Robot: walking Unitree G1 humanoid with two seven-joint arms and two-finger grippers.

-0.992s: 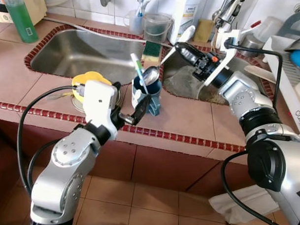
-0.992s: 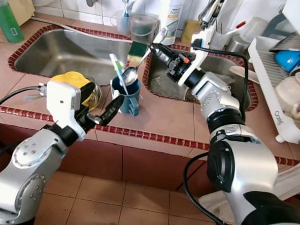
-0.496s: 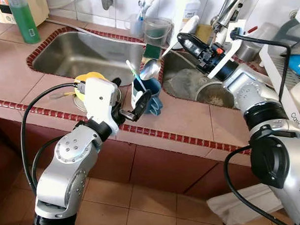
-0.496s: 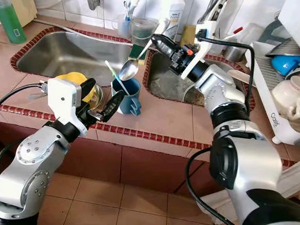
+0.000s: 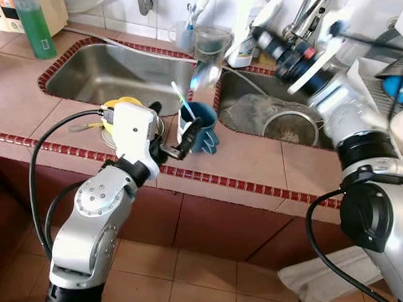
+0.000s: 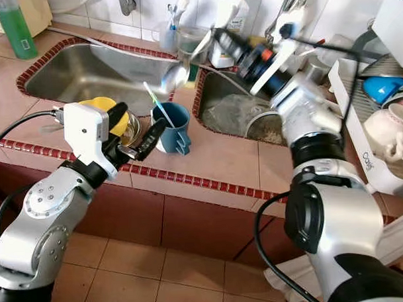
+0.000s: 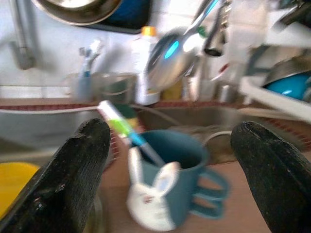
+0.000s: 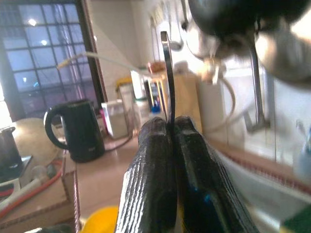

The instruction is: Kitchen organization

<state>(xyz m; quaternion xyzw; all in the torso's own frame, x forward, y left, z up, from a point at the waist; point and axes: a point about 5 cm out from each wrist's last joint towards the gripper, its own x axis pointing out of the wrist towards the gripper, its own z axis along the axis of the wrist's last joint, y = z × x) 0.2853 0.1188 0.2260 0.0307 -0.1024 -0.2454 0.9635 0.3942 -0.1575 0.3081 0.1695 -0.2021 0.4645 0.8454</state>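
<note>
Right gripper pinches a blurred shiny metal spoon above the blue rabbit-faced mug on the tiled bench, left gripper spread beside; lift steadily, gripping firmly.

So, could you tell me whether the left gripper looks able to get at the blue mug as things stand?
Probably yes. The left gripper is open, with its fingers spread to either side of the blue mug on the counter, and nothing stands between them. The toothbrush in the mug leans towards the left gripper's side.
</note>
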